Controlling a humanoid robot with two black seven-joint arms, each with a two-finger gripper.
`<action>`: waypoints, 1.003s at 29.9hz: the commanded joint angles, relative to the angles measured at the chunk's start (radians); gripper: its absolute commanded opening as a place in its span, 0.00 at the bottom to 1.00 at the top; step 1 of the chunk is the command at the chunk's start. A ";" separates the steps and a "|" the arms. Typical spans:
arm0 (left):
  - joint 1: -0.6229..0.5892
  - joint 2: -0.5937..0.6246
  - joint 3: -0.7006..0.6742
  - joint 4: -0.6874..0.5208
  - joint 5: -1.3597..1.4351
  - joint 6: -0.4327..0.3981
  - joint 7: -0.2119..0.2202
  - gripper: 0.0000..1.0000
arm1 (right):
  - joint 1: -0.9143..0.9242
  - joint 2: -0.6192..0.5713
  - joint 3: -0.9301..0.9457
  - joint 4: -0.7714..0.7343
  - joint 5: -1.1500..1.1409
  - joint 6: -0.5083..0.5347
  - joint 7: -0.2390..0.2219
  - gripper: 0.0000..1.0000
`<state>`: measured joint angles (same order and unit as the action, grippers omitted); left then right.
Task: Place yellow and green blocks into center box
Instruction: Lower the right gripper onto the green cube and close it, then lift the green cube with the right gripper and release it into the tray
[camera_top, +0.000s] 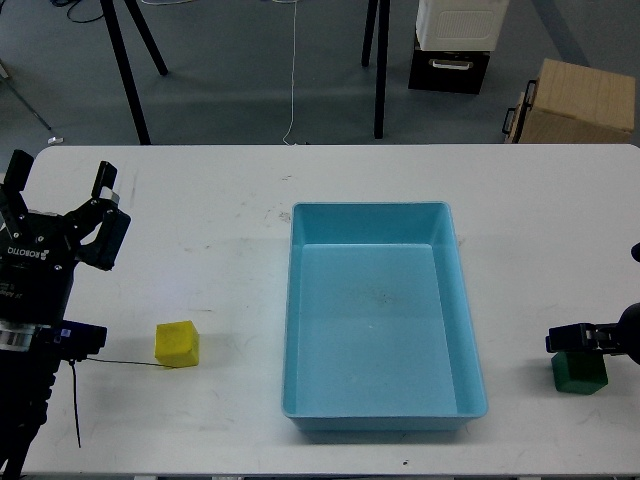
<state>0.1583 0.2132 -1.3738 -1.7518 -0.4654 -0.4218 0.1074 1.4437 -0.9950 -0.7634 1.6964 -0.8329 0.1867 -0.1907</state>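
The yellow block (177, 343) sits on the white table at the front left. My left gripper (60, 174) is open and empty, behind and to the left of the block, well apart from it. The green block (579, 373) sits at the front right, near the table's right edge. My right gripper (580, 340) comes in from the right edge and is low over the green block's top. Only one dark finger (568, 338) shows, so I cannot tell how its jaws stand. The blue box (370, 208) stands empty in the middle of the table.
A thin black cable (120, 363) runs from my left arm to the yellow block's base. Beyond the table's far edge are tripod legs (128, 70), a black and white case (455, 45) and a cardboard box (580, 100) on the floor.
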 joint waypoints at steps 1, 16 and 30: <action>0.000 -0.002 0.007 0.000 0.001 0.000 -0.002 1.00 | -0.029 0.016 0.007 -0.003 0.002 -0.018 -0.003 1.00; -0.008 0.000 0.019 0.008 0.001 0.000 -0.005 1.00 | -0.054 0.032 0.007 0.000 0.001 -0.079 -0.041 0.11; -0.008 0.000 0.019 0.008 0.001 0.000 -0.005 1.00 | 0.251 0.036 0.167 0.036 0.266 -0.056 -0.049 0.00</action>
<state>0.1507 0.2133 -1.3541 -1.7441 -0.4647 -0.4219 0.1027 1.5463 -1.0182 -0.6106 1.7332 -0.7197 0.1121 -0.2427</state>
